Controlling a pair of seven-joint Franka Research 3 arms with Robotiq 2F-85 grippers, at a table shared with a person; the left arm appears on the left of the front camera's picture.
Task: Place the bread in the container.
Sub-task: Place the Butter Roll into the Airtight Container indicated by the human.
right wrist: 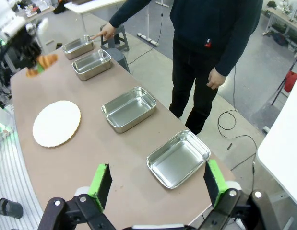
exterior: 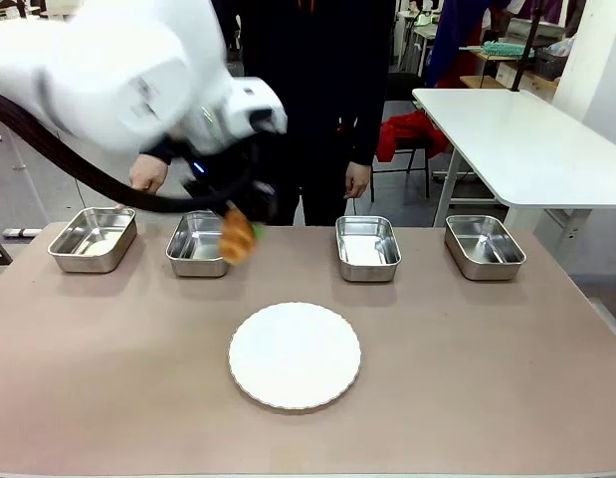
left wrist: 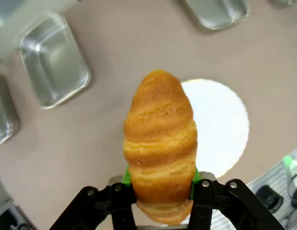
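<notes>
My left gripper [exterior: 240, 231] is shut on the bread [exterior: 236, 237], a golden-brown striped croissant held off the table beside the right edge of the second steel pan from the left [exterior: 195, 245]. In the left wrist view the bread [left wrist: 160, 143] stands between the green pads of that gripper [left wrist: 160, 189], above the table between a pan [left wrist: 53, 60] and the white plate [left wrist: 220, 124]. A person's hand [right wrist: 104, 32] points toward the leftmost pan [exterior: 92, 239]. My right gripper [right wrist: 158, 179] is open with nothing in it, raised and facing the rightmost pan [right wrist: 178, 158].
The round white plate [exterior: 295, 356] lies at the table's middle front. Two more pans [exterior: 367, 247] [exterior: 484, 246] stand in the back row at the right. The person stands at the far edge behind the pans, the other hand [exterior: 357, 179] hanging.
</notes>
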